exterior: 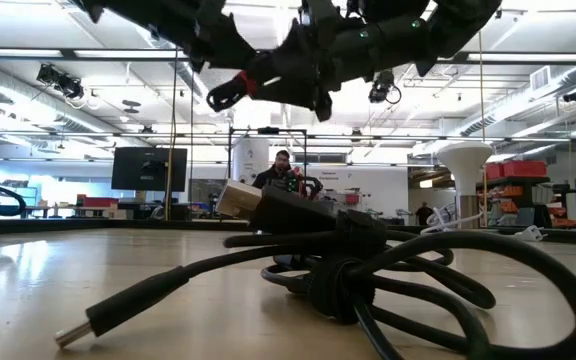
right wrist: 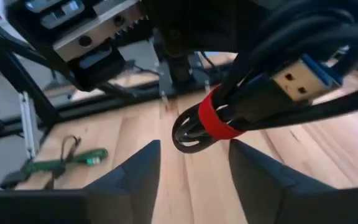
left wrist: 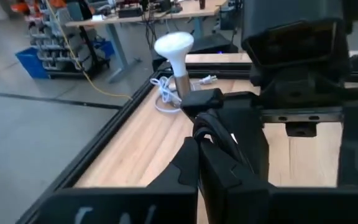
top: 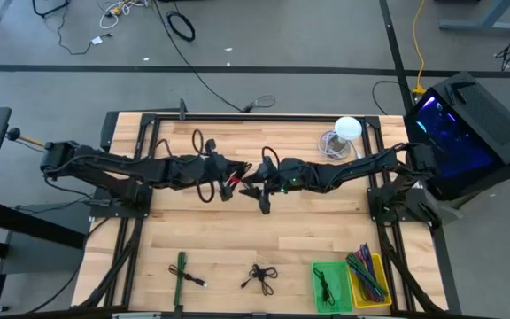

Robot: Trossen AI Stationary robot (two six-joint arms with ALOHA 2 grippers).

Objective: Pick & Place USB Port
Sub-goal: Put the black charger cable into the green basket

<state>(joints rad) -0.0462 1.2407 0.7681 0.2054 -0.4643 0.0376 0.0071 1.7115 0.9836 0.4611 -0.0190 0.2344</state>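
Observation:
A coiled black USB cable [top: 209,170] with a red band [right wrist: 213,122] and a blue-tongued plug [right wrist: 300,81] hangs in the air over the table's middle. My left gripper [top: 235,180] is shut on it, coming from the table's left. My right gripper [top: 258,184] faces it from the right. It is open, and its two fingers [right wrist: 138,177] stand apart just under the banded end without touching it. In the low view both grippers show high above the table [exterior: 268,85]. My left gripper pinches strands of the black cable bundle [left wrist: 212,129] between its two fingers. It comes nearly level from the table's left. A looped end [left wrist: 201,99] with a red band sticks out past the fingertips. The bundle is lifted clear of the table.
A white mushroom lamp [top: 347,129] with a white cord stands at the far right. Near the front edge lie a loose black cable [top: 259,276], a green-tied cable [top: 182,270], a green bin [top: 330,285] and a yellow bin [top: 370,276] holding cables. A black frame [top: 237,115] borders the table.

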